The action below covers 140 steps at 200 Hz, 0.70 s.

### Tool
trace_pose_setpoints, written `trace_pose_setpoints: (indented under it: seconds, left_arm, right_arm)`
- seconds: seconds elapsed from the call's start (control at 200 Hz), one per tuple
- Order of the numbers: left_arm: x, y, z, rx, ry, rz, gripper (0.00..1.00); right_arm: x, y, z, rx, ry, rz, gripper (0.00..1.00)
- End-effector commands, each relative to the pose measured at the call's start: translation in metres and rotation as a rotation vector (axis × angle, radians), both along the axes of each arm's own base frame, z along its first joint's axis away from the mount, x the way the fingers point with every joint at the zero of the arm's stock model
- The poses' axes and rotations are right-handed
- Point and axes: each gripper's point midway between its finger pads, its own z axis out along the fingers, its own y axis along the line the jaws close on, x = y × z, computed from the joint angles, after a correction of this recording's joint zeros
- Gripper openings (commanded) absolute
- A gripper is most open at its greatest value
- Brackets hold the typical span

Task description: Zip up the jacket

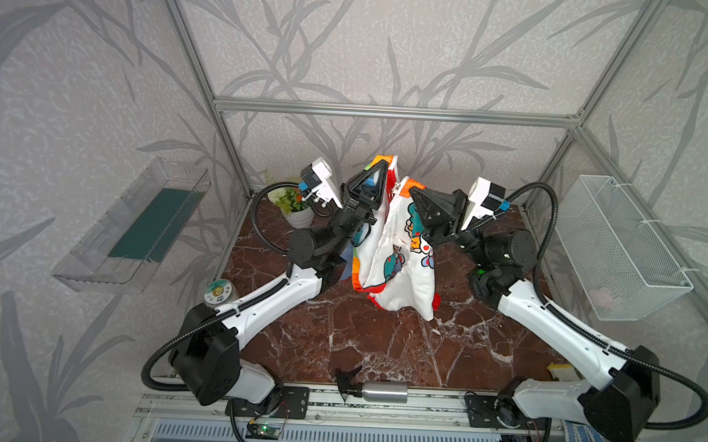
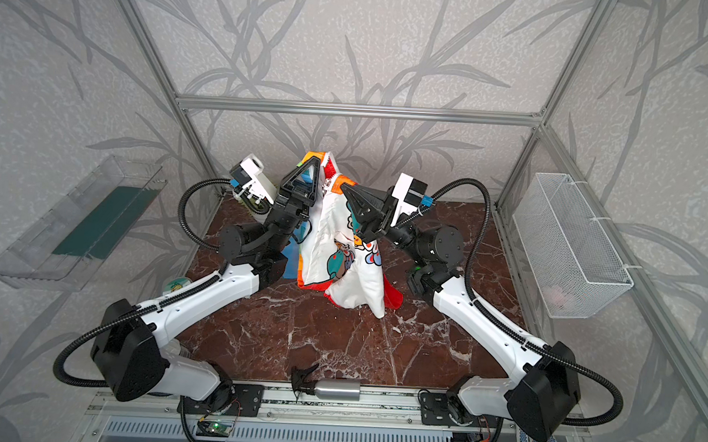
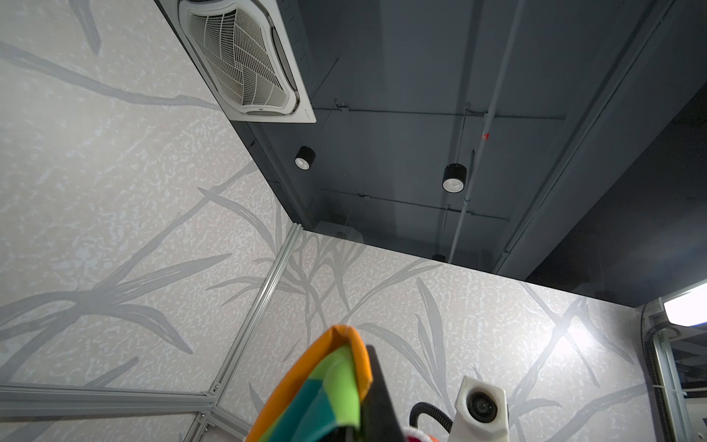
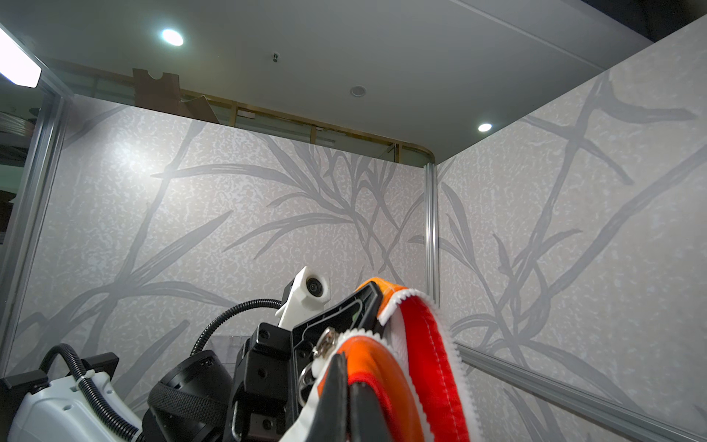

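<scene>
At the centre of both top views the jacket (image 1: 396, 253) hangs with its long axis up-down in the frame, orange-edged end uppermost, red edge lowest. The left gripper (image 1: 383, 165) and the right gripper (image 1: 413, 191) each pinch its top.

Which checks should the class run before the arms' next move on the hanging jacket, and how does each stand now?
1. The left gripper shut on a top edge of the jacket: ok.
2. The right gripper shut on the other top edge: ok.
3. The zipper slider in view beside the right gripper: ok.
4. The zipper teeth joined: not ok, front hangs open.
5. The zipper's bottom ends lined up: cannot tell, hidden in folds.
</scene>
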Motion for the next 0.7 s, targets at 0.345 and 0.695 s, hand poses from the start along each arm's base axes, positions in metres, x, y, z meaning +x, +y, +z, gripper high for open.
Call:
trace_pose_setpoints:
  seconds: [0.345, 0.695]
  left_arm:
    - [-0.028, 0.005, 0.021, -0.04, -0.11, 0.012, 0.0]
    - [-0.032, 0.005, 0.022, -0.043, -0.113, 0.012, 0.0]
  right_arm:
    - [-0.004, -0.016, 0.024, 0.096, -0.041, -0.043, 0.0]
    - [0.0, -0.015, 0.021, 0.101, -0.024, -0.043, 0.0]
